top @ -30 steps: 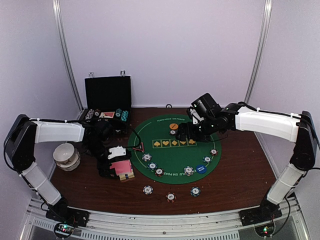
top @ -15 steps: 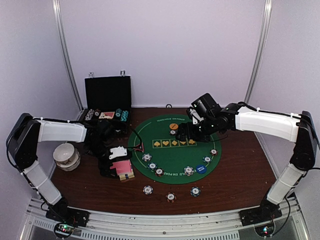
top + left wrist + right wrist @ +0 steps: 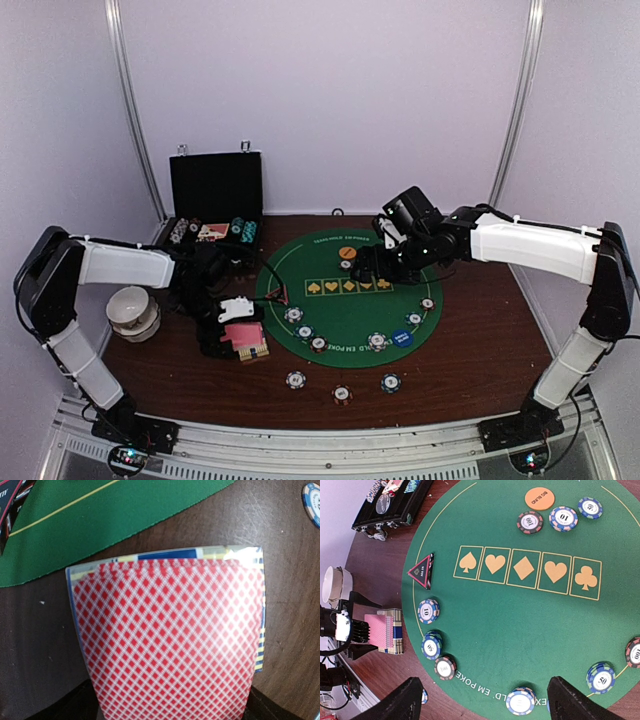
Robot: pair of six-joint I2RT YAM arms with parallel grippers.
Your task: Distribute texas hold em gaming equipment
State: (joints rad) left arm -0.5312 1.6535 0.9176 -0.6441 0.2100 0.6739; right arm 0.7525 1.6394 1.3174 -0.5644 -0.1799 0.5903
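A pink-backed deck of playing cards lies on its blue and yellow box on the wood, just left of the green mat. My left gripper is open, with one finger on each side of the deck. My right gripper hangs open above the mat with nothing between its fingers. Several poker chips ring the mat's near edge, and three chips lie on the wood in front. The orange button, blue button and triangle marker rest on the mat.
The black hinged case stands open at the back left with chips in it. A white bowl sits at the left, close to my left arm. Five suit boxes are printed across the middle of the mat.
My left arm has shifted slightly, its gripper settling a little lower around the deck. The right arm, chips and buttons have not moved.
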